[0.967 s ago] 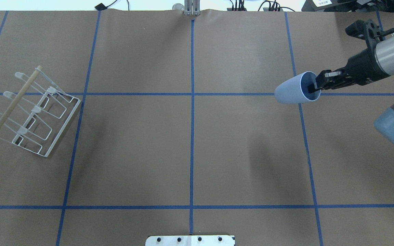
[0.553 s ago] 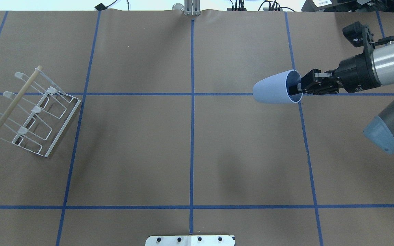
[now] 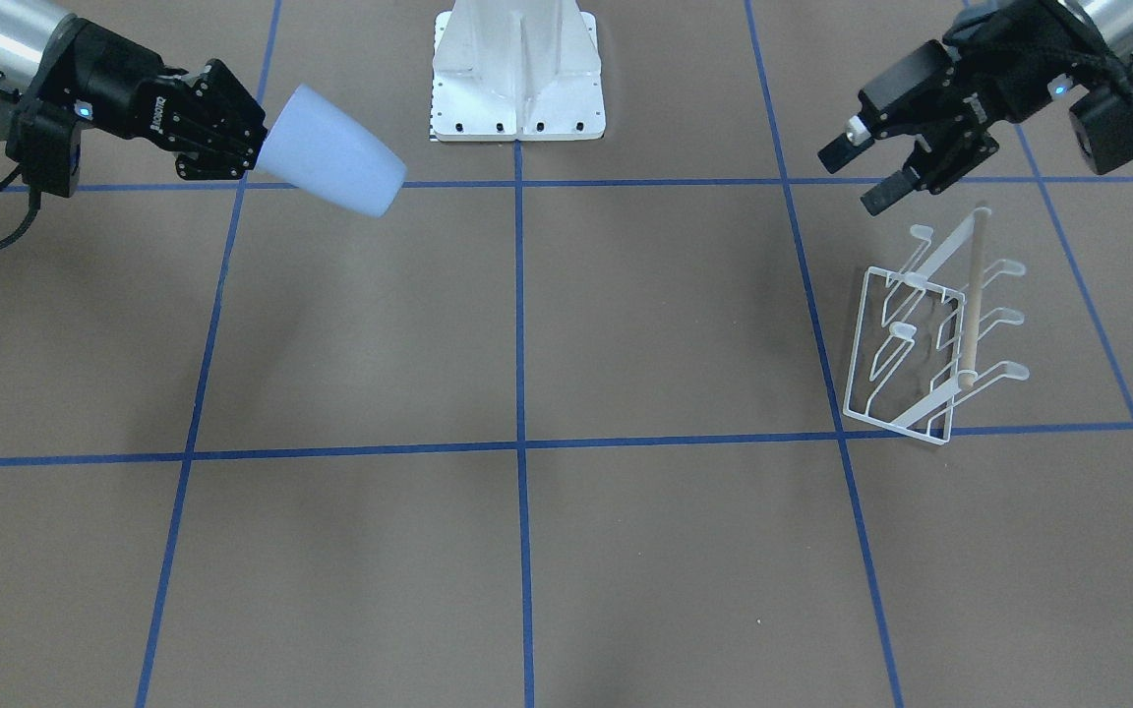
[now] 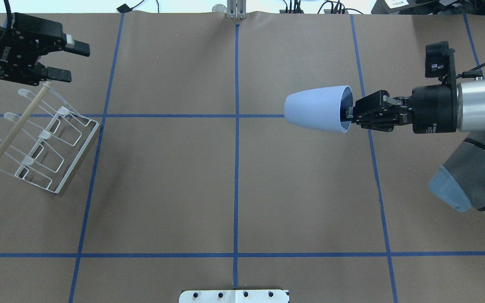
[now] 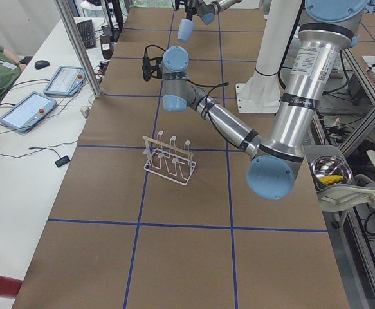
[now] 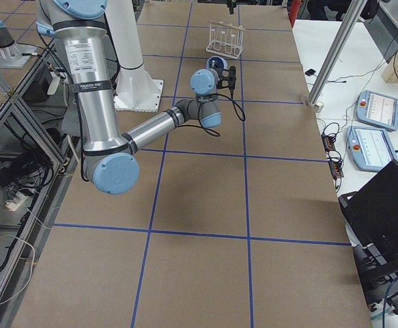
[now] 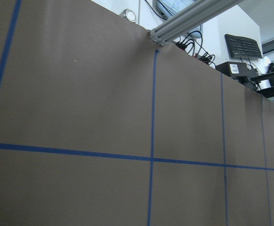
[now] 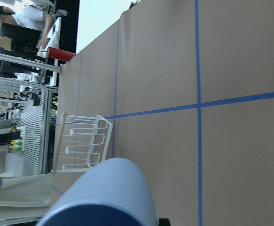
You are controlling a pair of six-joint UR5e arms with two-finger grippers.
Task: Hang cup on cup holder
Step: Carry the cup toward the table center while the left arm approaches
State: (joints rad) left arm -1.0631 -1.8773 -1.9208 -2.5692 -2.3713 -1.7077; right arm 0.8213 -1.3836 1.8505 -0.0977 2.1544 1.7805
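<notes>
We've got the small pale blue tapered plastic tumbler [image 4: 316,108] up off the table, lying on its side, base aimed across at the rack's end. In the overhead view it sits just right of the middle blue tape line [image 4: 236,168]. The right gripper [image 4: 349,114] is pinching the tumbler's rim, one finger tucked inside the mouth. The white wire rack with upturned prongs and a light wooden rod [image 4: 43,135] stands on the brown paper-covered table [image 4: 162,181], well apart from the tumbler. The left gripper [image 4: 74,62] hovers near the rod's far end, fingers spread, holding nothing.
</notes>
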